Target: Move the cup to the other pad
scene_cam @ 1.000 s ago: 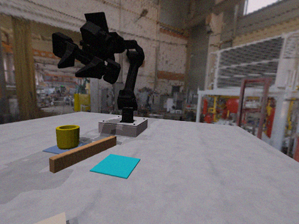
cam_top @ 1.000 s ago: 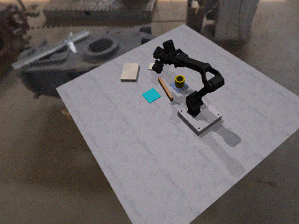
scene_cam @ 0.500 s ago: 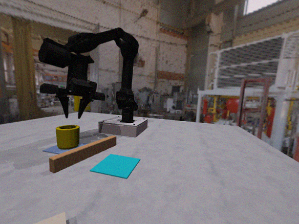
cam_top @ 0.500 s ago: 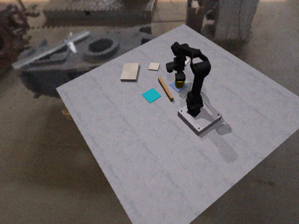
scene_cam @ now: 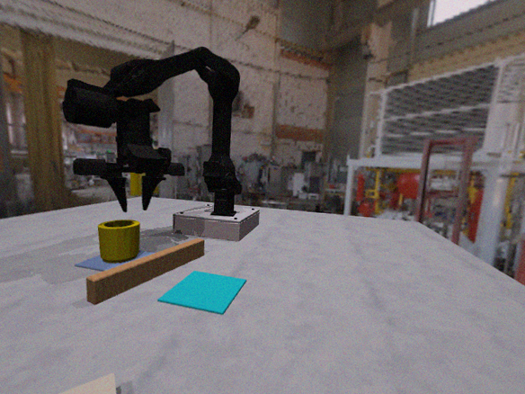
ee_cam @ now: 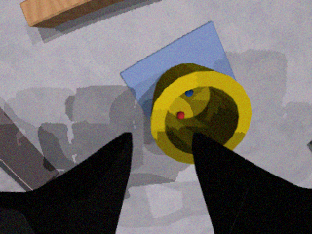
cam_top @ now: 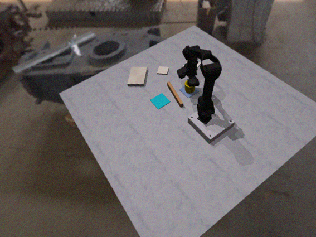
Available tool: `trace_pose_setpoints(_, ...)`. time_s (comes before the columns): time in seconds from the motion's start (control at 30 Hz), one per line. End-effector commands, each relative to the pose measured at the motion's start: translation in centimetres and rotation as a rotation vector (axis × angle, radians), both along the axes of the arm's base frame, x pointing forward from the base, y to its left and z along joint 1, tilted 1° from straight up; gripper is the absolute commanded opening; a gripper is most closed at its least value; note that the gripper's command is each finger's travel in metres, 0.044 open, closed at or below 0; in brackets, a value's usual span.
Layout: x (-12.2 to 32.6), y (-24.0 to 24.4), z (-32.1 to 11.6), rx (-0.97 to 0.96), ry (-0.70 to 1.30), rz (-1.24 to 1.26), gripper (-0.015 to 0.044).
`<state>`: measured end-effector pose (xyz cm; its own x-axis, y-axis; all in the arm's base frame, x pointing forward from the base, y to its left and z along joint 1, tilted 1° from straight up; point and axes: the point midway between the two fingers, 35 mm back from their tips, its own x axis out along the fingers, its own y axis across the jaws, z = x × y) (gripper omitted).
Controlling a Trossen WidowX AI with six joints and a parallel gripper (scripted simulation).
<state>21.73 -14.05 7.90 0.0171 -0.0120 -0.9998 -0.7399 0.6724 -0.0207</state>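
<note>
The yellow cup (cam_top: 189, 89) (scene_cam: 118, 243) (ee_cam: 242, 114) stands upright on the blue pad (cam_top: 185, 90) (scene_cam: 91, 263) (ee_cam: 195, 46). A blue marble (ee_cam: 189, 93) and a red marble (ee_cam: 180, 115) lie inside it. The cyan pad (cam_top: 159, 101) (scene_cam: 204, 291) is bare. My gripper (scene_cam: 134, 211) (ee_cam: 162, 139) points down, partly open and empty, with its fingertips above the cup's rim. In the wrist view one fingertip overlaps the near rim and the other is beside the cup. In the top view the fingers are hidden.
A wooden bar (cam_top: 174, 94) (scene_cam: 143, 270) (ee_cam: 73, 10) lies between the two pads. A large cream block (cam_top: 137, 76) and a small cream block (cam_top: 163, 70) lie beyond it in the top view. Another pale object (cam_top: 198, 63) is partly hidden behind the arm.
</note>
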Motion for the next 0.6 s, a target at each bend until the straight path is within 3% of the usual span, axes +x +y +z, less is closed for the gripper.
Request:
trace_pose_setpoints(0.0,-0.1,-0.1,-0.8,-0.001,0.009,0.005,0.0167)
trace_pose_setpoints(0.57,0.0,-0.1,-3.6,-0.001,0.009,0.005,0.0167)
